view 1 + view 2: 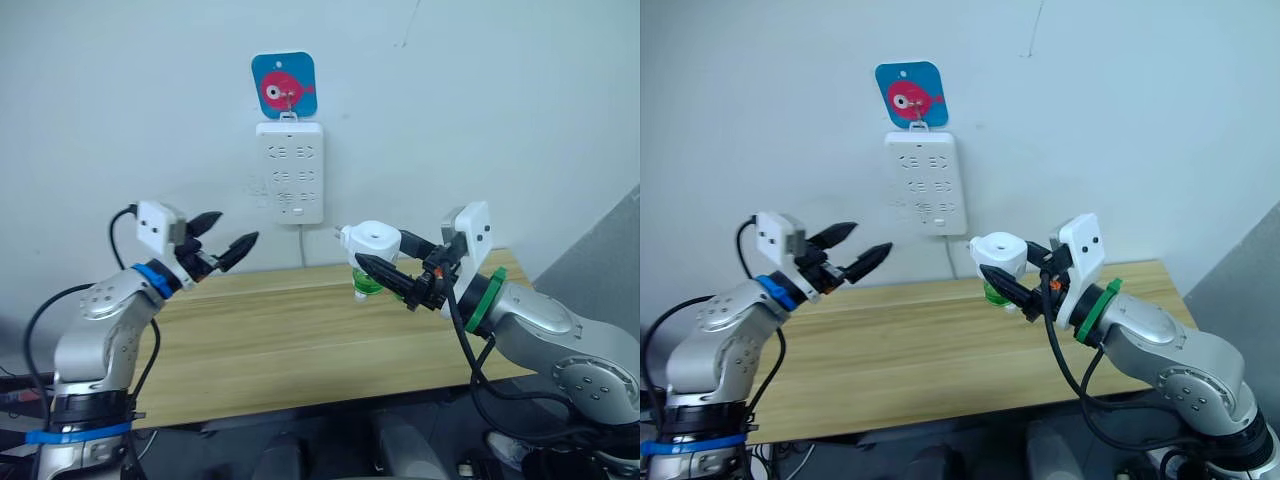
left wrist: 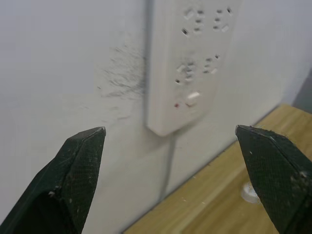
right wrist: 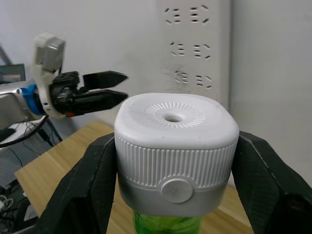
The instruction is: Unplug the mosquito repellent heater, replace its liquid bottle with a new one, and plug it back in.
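Note:
The mosquito repellent heater [image 1: 372,240] is a rounded white body with a vent hole on top [image 3: 172,117] and a green liquid bottle [image 1: 366,284] hanging under it. My right gripper [image 1: 391,262] is shut on the heater, holding it upright above the table, below and to the right of the wall power strip. Metal prongs [image 1: 338,233] stick out toward the wall, clear of any socket. My left gripper [image 1: 225,236] hovers open and empty over the table's left back part, pointing toward the strip.
A white multi-socket power strip [image 1: 290,171] hangs on the wall under a blue and pink hook plate [image 1: 284,84], its cable [image 1: 302,246] dropping behind the wooden table [image 1: 300,340]. A grey panel [image 1: 600,270] stands at the right.

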Robot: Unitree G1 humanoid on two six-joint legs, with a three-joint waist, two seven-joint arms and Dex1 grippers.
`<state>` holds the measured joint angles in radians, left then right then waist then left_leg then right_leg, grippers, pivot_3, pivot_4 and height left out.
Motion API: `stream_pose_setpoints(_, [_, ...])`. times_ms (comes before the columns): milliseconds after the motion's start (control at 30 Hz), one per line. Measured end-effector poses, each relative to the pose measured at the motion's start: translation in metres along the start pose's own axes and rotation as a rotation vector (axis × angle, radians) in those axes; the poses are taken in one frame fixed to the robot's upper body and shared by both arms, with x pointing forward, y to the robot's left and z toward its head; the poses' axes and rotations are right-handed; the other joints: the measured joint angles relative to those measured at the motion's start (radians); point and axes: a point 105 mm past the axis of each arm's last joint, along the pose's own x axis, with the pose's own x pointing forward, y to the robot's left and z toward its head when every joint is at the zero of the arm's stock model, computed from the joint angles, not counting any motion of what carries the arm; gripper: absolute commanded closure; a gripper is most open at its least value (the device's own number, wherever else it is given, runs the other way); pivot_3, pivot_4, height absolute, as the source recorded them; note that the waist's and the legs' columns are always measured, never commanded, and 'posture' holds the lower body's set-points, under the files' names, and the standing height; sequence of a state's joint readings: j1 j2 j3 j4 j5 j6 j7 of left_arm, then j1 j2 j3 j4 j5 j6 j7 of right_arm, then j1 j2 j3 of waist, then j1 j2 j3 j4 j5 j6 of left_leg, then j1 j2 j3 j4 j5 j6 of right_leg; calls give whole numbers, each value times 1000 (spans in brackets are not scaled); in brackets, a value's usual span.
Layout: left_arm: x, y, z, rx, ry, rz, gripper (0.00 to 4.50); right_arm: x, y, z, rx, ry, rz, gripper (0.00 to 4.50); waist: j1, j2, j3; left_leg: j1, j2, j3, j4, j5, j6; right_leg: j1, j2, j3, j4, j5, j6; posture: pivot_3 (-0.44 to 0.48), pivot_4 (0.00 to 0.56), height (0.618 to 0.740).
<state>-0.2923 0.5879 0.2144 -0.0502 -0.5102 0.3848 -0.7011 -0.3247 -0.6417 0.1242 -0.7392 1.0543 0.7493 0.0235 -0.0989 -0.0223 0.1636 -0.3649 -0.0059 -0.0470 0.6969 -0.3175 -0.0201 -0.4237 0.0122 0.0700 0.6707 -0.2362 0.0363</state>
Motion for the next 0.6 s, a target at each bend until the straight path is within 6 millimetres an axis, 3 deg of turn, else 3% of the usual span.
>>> stream_pose_setpoints(200, [28,7,9,34,-25,-31,0,2,4,-3,-38,14,14,1500,8,-1,-1,0,0,0,0,0,0,0,0,0,0,1,-2,-155,113,740])
stream_pose_setpoints(600, [60,15,2,32,-14,-69,0,0,8,-8,-49,26,8,1500,5,-1,-1,0,-1,-2,1,0,0,1,0,-2,1,2,-3,-189,116,740])
